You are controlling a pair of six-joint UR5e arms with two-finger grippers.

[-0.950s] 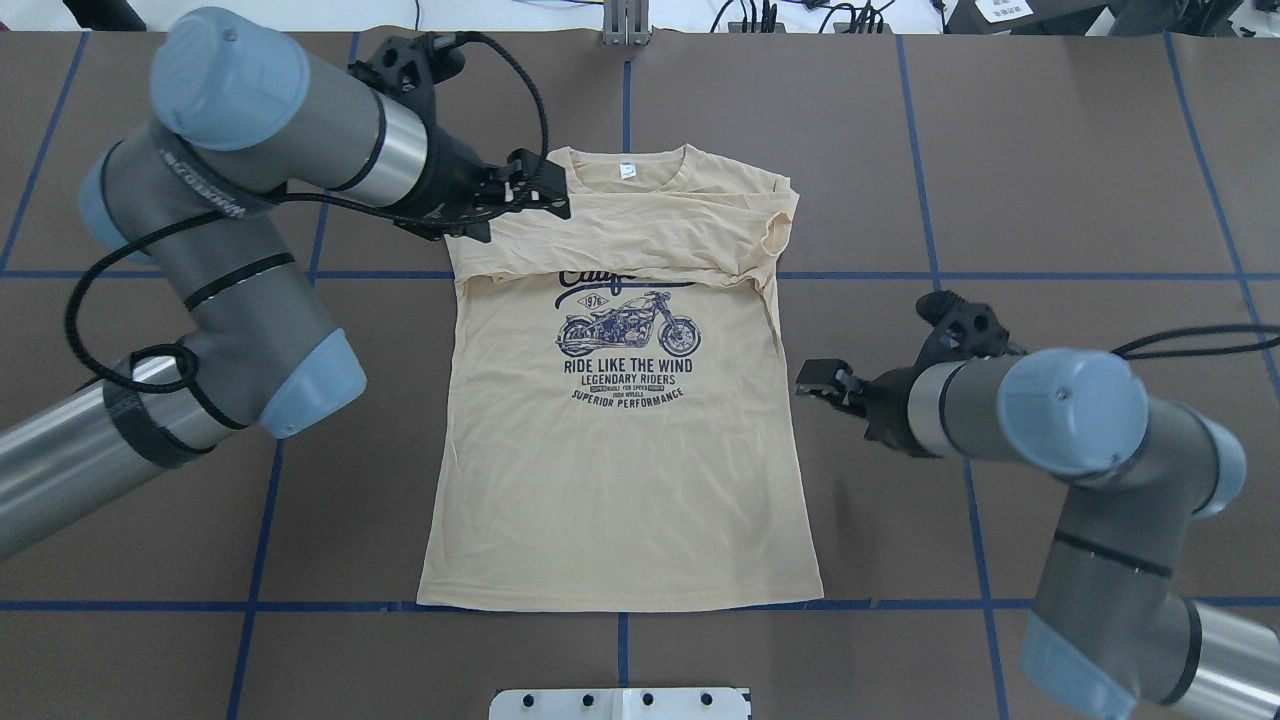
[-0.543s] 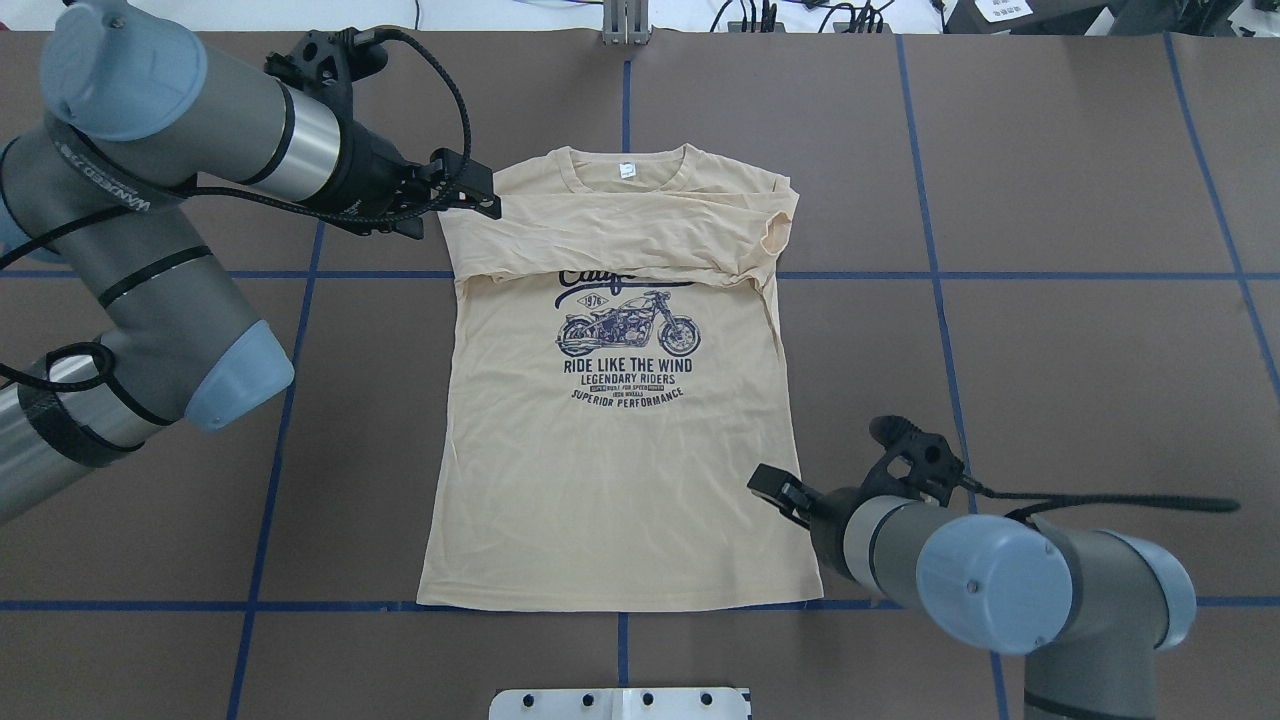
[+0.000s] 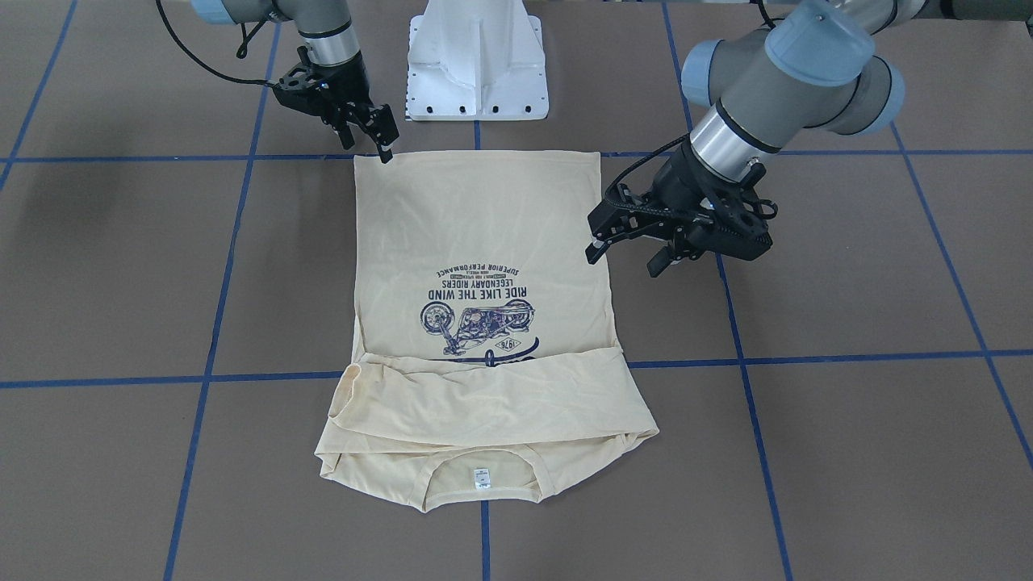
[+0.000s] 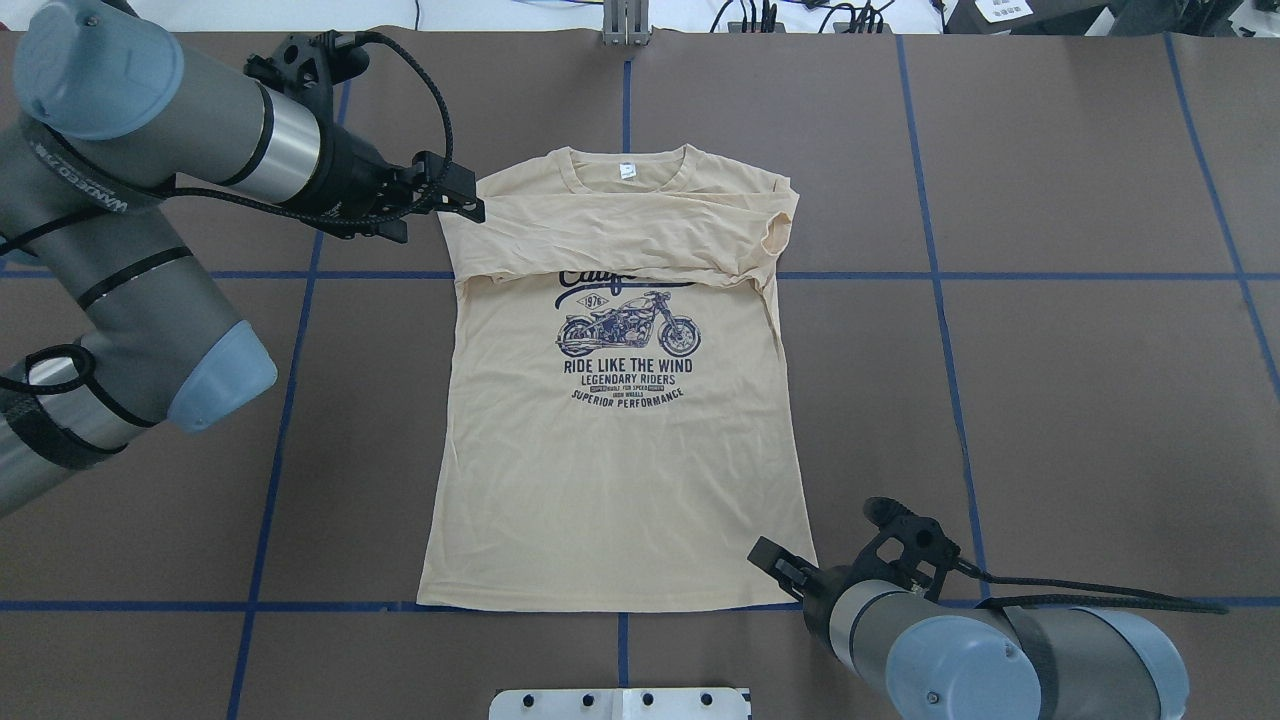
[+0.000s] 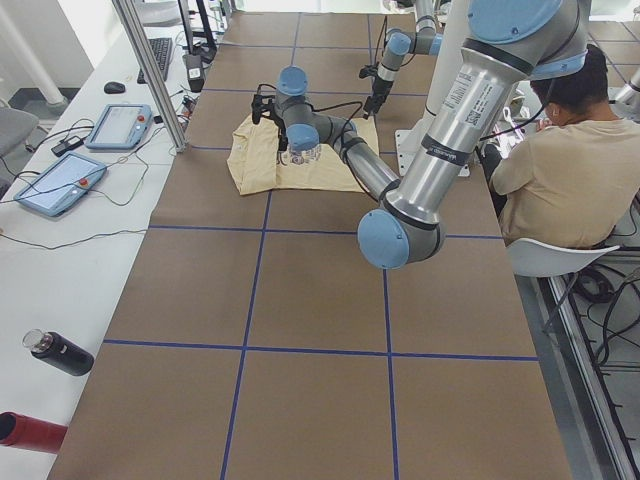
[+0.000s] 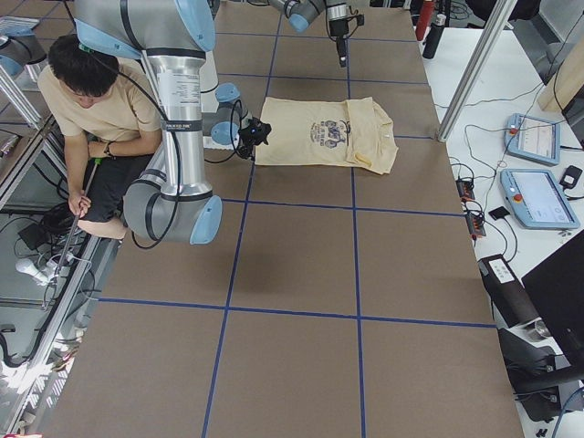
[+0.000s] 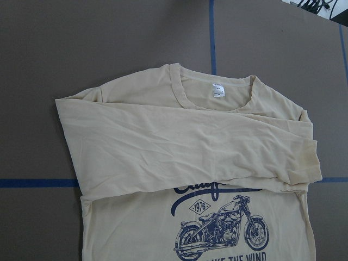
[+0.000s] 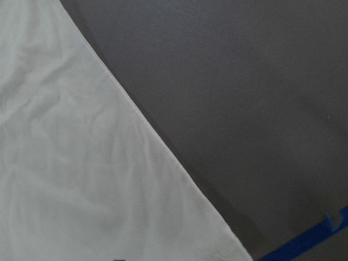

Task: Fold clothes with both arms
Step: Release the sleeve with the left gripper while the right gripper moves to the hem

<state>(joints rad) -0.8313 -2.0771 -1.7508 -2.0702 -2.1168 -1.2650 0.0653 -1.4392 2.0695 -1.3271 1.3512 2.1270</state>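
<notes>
The cream-yellow shirt lies flat and print-up on the brown table, both sleeves folded across the chest, white neck label at the far end. It also shows in the front view. My left gripper is open and empty, raised just off the shirt's left shoulder; it shows in the front view too. My right gripper is open and empty, just beside the hem's right corner. The right wrist view shows only the shirt's side edge and bare table.
The white pedestal base stands at the robot's edge behind the hem. A seated person is beside the robot. Tablets and cables lie on the side bench, bottles at its near end. Blue tape lines cross the table.
My left gripper has drawn back to the left off the folded sleeve at the shoulder. My right gripper has travelled along the shirt's right side to the hem corner.
</notes>
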